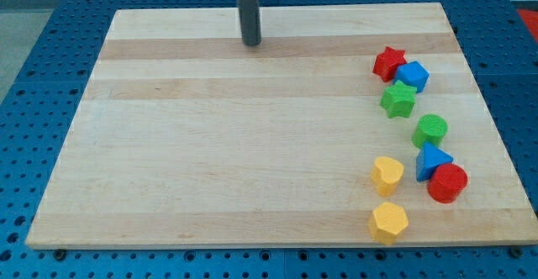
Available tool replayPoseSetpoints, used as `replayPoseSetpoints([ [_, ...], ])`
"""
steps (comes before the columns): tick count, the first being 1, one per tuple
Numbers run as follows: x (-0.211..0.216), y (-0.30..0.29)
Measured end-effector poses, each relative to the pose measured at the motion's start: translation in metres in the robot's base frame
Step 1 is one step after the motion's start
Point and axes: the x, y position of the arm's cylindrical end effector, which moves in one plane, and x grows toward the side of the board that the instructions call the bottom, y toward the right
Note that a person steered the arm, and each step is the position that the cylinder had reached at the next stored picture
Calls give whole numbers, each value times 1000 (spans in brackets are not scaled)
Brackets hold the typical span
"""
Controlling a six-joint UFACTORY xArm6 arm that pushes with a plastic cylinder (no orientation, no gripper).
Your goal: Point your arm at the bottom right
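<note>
- My tip (251, 43) is at the far side of the wooden board (235, 144), a little left of the middle, and it rests on the bare wood.
- The rod comes straight down from the view's top; it has no fingers, so there is nothing on it to open or close, and it holds nothing.
- The bottom right corner of the board, which the task names, is well apart from my tip, on the opposite side of the board.
- All blocks are at the right side of the board, well apart from my tip, in a loose column from far to near.
- Nearest to that corner is the red cylinder (446, 183), which touches the blue triangular block (431, 159) just to its left.
- The yellow hexagon block (388, 222) lies near the near edge, left of the red cylinder.
- The yellow heart-shaped block (387, 174) is just beyond the hexagon, close but apart from it.
- The green cylinder (430, 130) stands just beyond the blue triangular block.
- The green star (398, 100) is farther and a little to the left.
- The blue cube (413, 76) is just beyond the green star, and it touches the red star (389, 63) on its left.
- Around the board there is a blue perforated table (34, 77).
</note>
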Motion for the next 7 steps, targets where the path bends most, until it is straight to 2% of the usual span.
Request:
replayPoseSetpoints([
  [1, -6, 87],
  [3, 76, 305],
  [4, 113, 377],
  [5, 128, 377],
  [7, 346, 374],
])
